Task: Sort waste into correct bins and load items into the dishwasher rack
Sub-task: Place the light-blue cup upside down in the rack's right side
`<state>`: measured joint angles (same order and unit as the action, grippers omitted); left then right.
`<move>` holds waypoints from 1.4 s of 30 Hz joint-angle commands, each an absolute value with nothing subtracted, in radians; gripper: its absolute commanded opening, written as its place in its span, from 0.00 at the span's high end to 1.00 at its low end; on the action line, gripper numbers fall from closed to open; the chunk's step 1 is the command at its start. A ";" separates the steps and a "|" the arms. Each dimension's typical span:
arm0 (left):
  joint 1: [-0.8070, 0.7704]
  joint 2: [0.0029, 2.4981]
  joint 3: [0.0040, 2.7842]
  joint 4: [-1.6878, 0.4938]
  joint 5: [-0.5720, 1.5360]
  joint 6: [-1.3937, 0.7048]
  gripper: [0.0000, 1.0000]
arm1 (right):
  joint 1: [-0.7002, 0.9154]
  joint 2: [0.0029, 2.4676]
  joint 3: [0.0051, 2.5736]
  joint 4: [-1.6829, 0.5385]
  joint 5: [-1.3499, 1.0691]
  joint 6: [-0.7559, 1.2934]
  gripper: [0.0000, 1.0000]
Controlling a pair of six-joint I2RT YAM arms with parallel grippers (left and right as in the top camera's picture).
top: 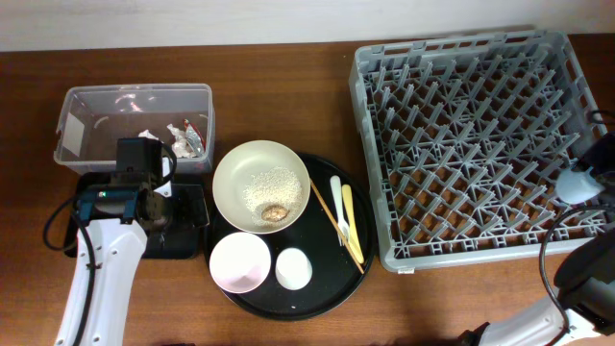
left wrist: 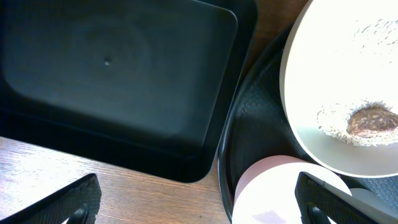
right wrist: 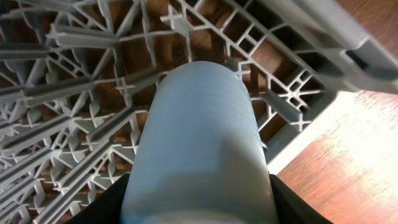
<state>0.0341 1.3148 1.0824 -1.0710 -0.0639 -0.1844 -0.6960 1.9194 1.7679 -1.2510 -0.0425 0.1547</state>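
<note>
My right gripper is shut on the light-blue cup, holding it over the grey dishwasher rack near its right edge; the cup also shows in the overhead view. My left gripper is open and empty above the flat black tray, left of the pink cup. The cream bowl holds rice and a brown lump. The clear tub holds tissue and the red-and-silver wrapper. The white cup, utensils and chopsticks lie on the round tray.
The round black tray carries the bowl, cups and utensils at the table's middle. My left arm reaches in from the lower left. Cables run near both lower corners.
</note>
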 commanded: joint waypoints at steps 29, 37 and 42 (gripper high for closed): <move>0.040 1.318 1.077 -1.070 -0.068 -0.197 0.01 | -0.693 1.904 1.696 -1.221 -0.173 0.153 0.20; 0.040 1.318 1.077 -1.070 -0.068 -0.197 0.01 | -0.693 1.865 1.786 -1.302 -0.042 0.192 0.29; 0.040 1.318 1.077 -1.069 -0.068 -0.197 0.01 | -0.693 1.866 1.761 -1.358 -0.014 0.191 0.29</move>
